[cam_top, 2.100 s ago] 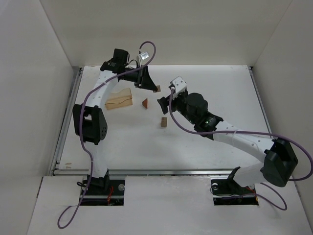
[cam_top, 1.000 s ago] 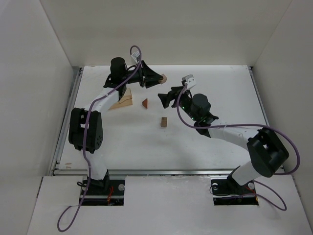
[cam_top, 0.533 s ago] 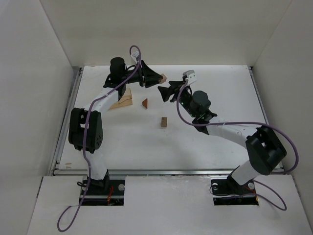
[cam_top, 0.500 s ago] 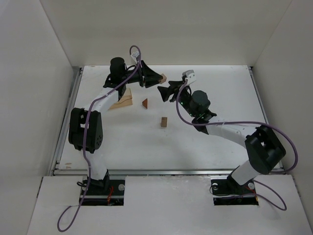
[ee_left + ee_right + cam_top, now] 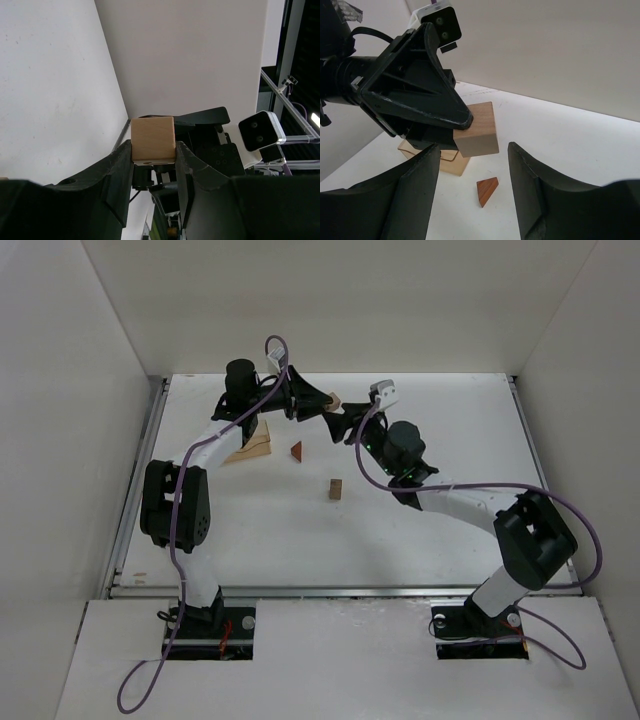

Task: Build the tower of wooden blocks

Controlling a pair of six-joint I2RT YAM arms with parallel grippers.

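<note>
At the far left part of the table (image 5: pixel 450 540), the large pale wooden block (image 5: pixel 247 443) lay flat, as it did before. Just to its right, the left gripper (image 5: pixel 322 403) was lifted above the table surface and its jaws were closed firmly on the tan cube (image 5: pixel 152 137), which stuck out past the fingertips. This grip did not change during the last second, but two seconds ago this gripper was a little lower.

Under the raised cube, the reddish-brown triangular piece (image 5: pixel 296 450) lay on the table, and the small brown cuboid (image 5: pixel 335 489) stood nearer to the middle, apart from it. Both had not moved.

The right gripper (image 5: pixel 336 421) made the real change: it had come closer from the right and had narrowed its jaws. Its two fingers (image 5: pixel 422 185) now stood on each side of the cube, with a gap visible on both sides, so it held nothing yet.

I judge that a handover of the cube between the arms was starting. The tower itself was not yet begun, because no piece was on another.
</note>
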